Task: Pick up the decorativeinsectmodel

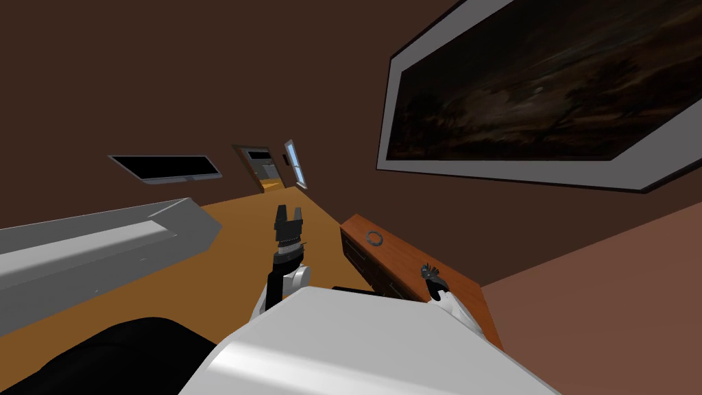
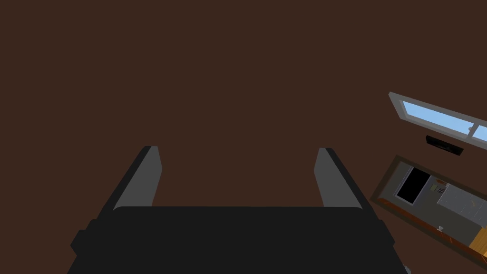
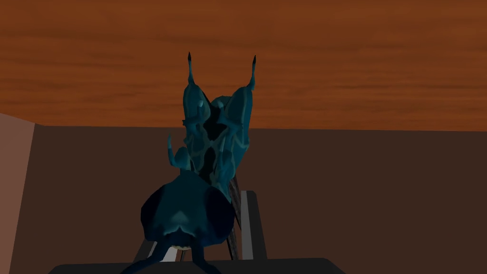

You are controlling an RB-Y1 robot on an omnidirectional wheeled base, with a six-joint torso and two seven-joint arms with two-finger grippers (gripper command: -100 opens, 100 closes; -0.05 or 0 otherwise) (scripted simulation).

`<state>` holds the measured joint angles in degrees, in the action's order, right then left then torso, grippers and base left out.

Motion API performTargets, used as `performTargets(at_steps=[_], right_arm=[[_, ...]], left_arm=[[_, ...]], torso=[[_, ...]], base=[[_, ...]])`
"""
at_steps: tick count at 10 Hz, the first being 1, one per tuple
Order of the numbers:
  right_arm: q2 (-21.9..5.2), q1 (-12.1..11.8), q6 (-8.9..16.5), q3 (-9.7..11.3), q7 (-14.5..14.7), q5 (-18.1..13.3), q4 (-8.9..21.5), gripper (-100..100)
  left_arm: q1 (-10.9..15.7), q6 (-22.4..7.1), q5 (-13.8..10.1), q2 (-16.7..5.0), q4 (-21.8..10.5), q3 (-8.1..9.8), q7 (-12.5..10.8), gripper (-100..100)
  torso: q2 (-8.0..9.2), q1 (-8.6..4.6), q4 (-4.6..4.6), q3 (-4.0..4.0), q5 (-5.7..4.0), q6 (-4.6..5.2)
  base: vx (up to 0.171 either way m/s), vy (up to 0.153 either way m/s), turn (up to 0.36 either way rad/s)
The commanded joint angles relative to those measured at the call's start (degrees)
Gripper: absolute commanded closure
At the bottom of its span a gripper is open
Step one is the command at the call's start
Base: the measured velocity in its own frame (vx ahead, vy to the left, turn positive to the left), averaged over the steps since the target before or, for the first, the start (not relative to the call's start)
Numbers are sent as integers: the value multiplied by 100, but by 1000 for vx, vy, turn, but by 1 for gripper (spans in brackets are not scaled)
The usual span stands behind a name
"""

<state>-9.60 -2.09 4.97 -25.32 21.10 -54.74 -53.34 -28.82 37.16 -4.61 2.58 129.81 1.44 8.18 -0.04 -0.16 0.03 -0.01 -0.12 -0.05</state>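
Presently, a wooden counter (image 1: 404, 264) stands against a dark brown wall (image 1: 206, 82) under a large framed painting (image 1: 541, 89); the floor (image 1: 206, 274) is orange-brown. A small grey ring (image 1: 374, 238) lies on the counter's far part. The right claw (image 3: 202, 204) pinches the decorative insect model (image 3: 214, 142) over the counter's near part, its two horns pointing back toward the claw. The head view places it well apart from the ring; the right wrist view shows its teal colour. The left claw (image 1: 288, 214) is raised beside the counter, fingers spread.
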Motion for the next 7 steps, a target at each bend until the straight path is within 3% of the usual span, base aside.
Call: performTargets(at_steps=[1, 5, 6, 7], right_arm=[[-133, -104, 118, 220, -51, 210, -84, 100], [-407, -321, 345, 673, -160, 657, -284, 100], [-355, -281, 281, 576, -137, 563, -241, 100], [-362, -291, 301, 598, -142, 582, -251, 0]], left_arm=[[0, 0, 0, 0, 0, 0, 0, 0], [0, 0, 0, 0, 0, 0, 0, 0], [0, 0, 0, 0, 0, 0, 0, 0], [0, 0, 0, 0, 0, 0, 0, 0]], torso=[[0, 0, 0, 0, 0, 0], [-2, 15, -5, -4, 6, 0], [-1, 17, -5, -3, 6, 1], [-4, 12, -4, -4, 6, 2]], base=[[-15, 34, 29], [-19, 34, 30], [-10, 17, 3], [0, 0, 0]])
